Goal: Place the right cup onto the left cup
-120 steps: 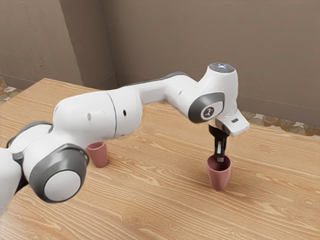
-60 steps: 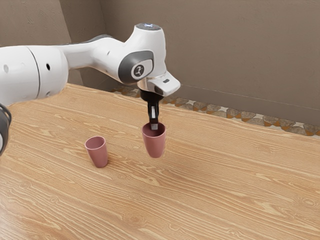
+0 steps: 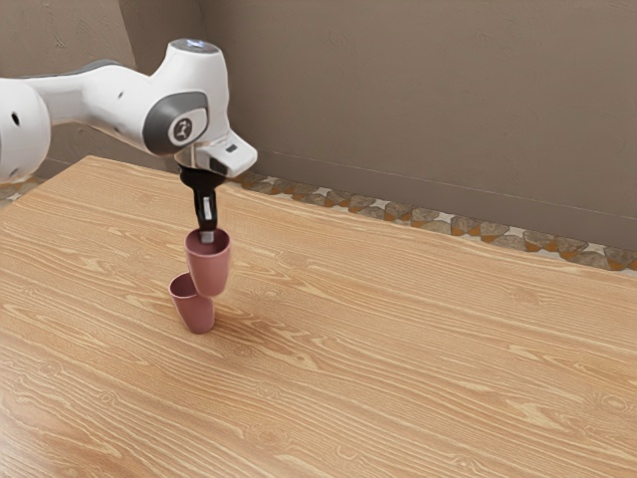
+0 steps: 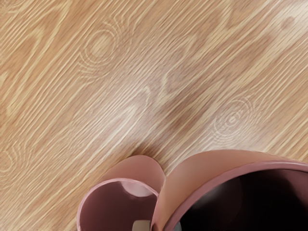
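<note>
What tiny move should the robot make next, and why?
Probably ease the hand sideways, centring the held cup above the standing cup before lowering: the held cup looks off to one side, and the wrist view shows much of the standing cup's mouth uncovered.

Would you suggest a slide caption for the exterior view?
Gripper holds one pink cup aloft, partly hiding another cup on the table.
</note>
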